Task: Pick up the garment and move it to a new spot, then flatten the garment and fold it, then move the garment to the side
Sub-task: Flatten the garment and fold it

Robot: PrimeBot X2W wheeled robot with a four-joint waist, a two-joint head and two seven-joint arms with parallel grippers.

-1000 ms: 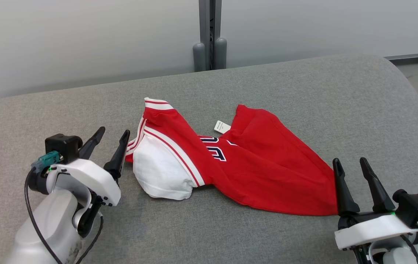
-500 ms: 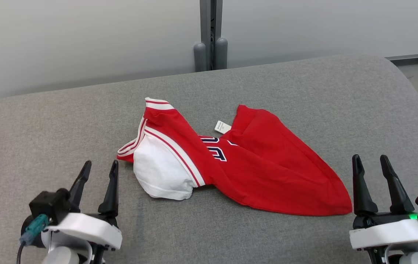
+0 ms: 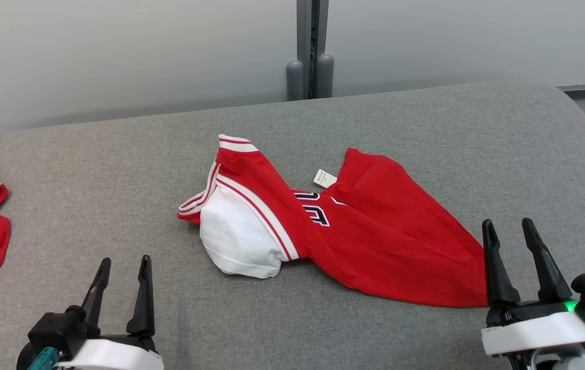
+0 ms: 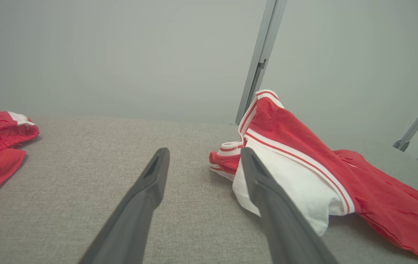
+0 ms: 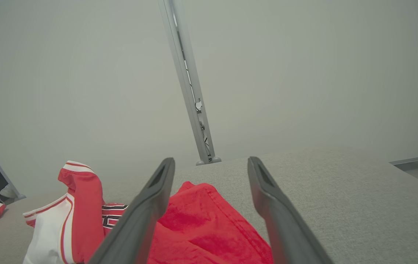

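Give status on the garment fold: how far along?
Done: nothing visibly; whether the garment was already moved can't be told. In hand: nothing. Left gripper and right gripper are both open and empty, the right one near the garment's corner. Remaining: flatten, fold, move aside; the garment lies bunched and twisted on the grey cushion.

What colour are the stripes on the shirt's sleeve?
White with thin red lines, on the red garment; the left wrist view shows them best.
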